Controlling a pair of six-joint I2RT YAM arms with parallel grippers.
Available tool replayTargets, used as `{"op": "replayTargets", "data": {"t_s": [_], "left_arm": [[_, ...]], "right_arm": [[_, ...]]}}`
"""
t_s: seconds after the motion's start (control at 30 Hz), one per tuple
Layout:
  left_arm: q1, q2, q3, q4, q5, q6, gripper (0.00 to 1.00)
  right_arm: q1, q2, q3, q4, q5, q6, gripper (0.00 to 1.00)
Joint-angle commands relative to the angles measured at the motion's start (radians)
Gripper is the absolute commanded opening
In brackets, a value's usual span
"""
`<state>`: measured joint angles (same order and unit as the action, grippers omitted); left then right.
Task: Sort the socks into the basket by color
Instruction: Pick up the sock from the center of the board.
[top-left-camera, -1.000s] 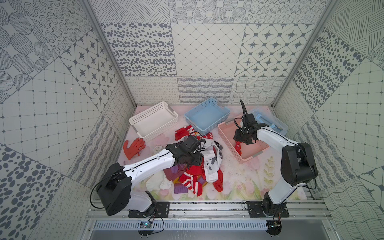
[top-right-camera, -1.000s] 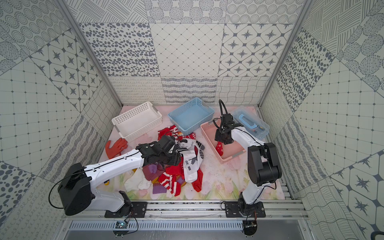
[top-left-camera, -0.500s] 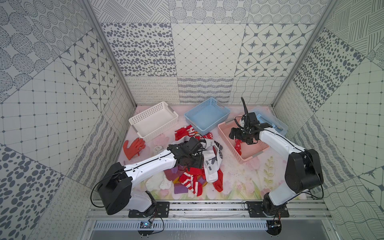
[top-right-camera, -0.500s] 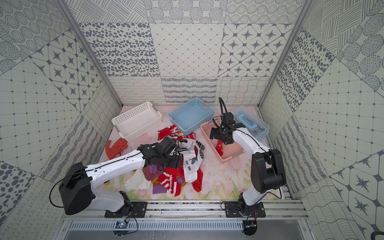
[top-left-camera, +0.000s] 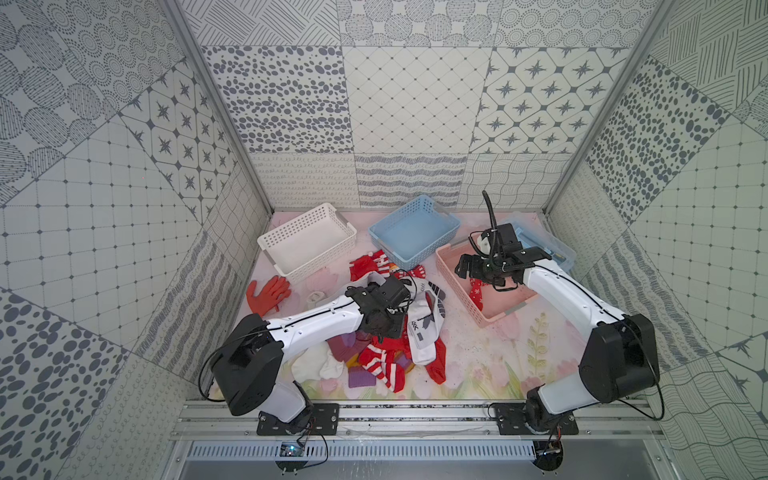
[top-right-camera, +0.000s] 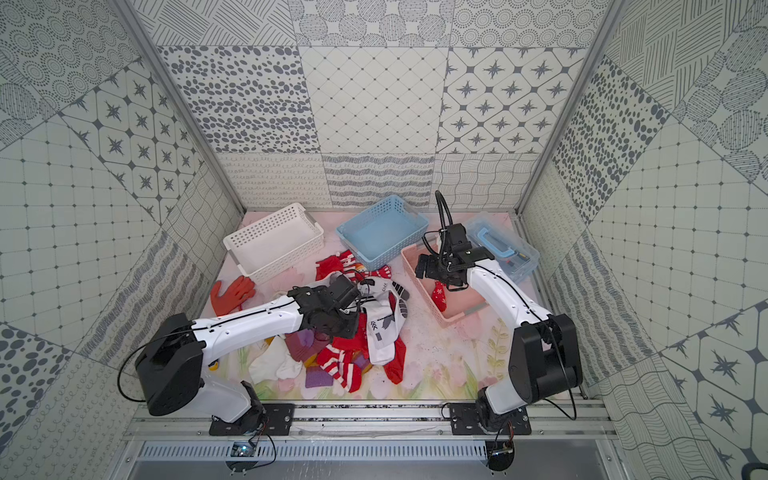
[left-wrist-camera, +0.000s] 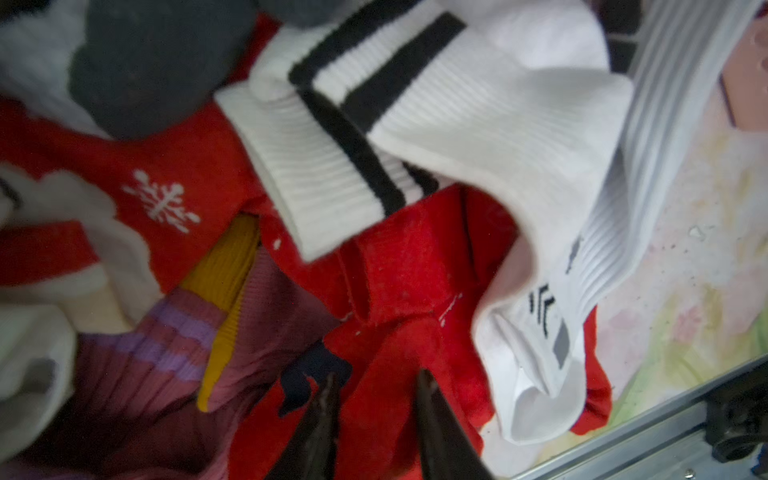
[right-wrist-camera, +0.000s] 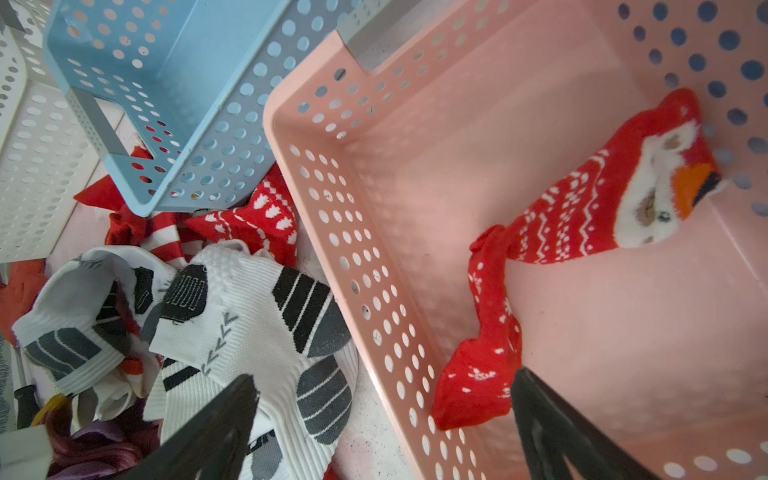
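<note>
- SORTING CELL, mid-job: the left gripper (left-wrist-camera: 378, 374) is down in the sock pile (top-left-camera: 386, 353) at the centre of the table. Its jaws are drawn close together w/ a fold of red sock (left-wrist-camera: 395, 324) pinched btwn them.
- The right gripper (right-wrist-camera: 384, 376) hangs over the pile-side wall of the pink basket (top-left-camera: 459, 291), jaws wide apart and nothing in them. A red penguin-face sock (right-wrist-camera: 582, 224) lies loose inside, by that wall.
- Blue basket (top-left-camera: 434, 249) and white basket (top-left-camera: 322, 262) hold no socks that I can see; nearly everything else sits in the heap.
- Risk 1: a white black-striped sock (left-wrist-camera: 415, 124) is draped over the red cloth just beyond the pinch. On a lift it prob. rides along and ends up in the wrong basket.
- Risk 2: the bite looks to be on a fold only (knit is slippery stuff), so the sock may slide out mid-carry and drop outside.
- Risk 3: a purple-mauve sock (left-wrist-camera: 166, 353) touches the red one on the other side, so cuffs could snag and trail.
- Risk 4: red belongs, by my guess, in the pink basket, right where the R arm hangs. If it doesn't clear off, the two arms meet over the rim.
- Risk 5: the wrist view shows one R finger outside the basket wall and one inside. A drop from there would knock the rim and shove the basket.
- Orange glove (top-left-camera: 268, 293) lies apart, near the white basket. It's not a sock, so a stray grab there spoils the sort.
</note>
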<state>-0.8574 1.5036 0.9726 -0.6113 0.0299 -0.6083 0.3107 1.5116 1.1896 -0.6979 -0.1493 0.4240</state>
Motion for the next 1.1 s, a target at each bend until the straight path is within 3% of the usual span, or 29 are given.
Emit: {"op": "replayTargets", "data": {"t_s": [0.0, 0.03, 0.23, 0.43, 0.83, 1.07], "left_arm": [[-0.005, 0.002, 0.012, -0.028, -0.033, 0.000, 0.04], [-0.007, -0.013, 0.015, -0.033, -0.039, -0.002, 0.00], [-0.011, -0.141, 0.040, -0.073, -0.098, 0.014, 0.00], [-0.010, -0.229, 0.054, -0.067, -0.083, 0.033, 0.00], [0.009, -0.309, 0.137, 0.019, 0.000, 0.049, 0.00], [0.048, -0.321, 0.158, 0.139, 0.074, 0.006, 0.00]], "right_arm": [[0.025, -0.025, 0.047, -0.002, -0.003, 0.012, 0.98], [0.032, -0.024, 0.055, -0.007, -0.003, 0.010, 0.98], [0.089, -0.030, 0.094, -0.026, -0.005, 0.010, 0.97], [0.135, -0.057, 0.104, -0.009, -0.072, 0.016, 0.97], [0.223, -0.176, -0.029, 0.202, -0.408, 0.054, 0.95], [0.298, -0.200, -0.120, 0.358, -0.467, 0.080, 0.96]]}}
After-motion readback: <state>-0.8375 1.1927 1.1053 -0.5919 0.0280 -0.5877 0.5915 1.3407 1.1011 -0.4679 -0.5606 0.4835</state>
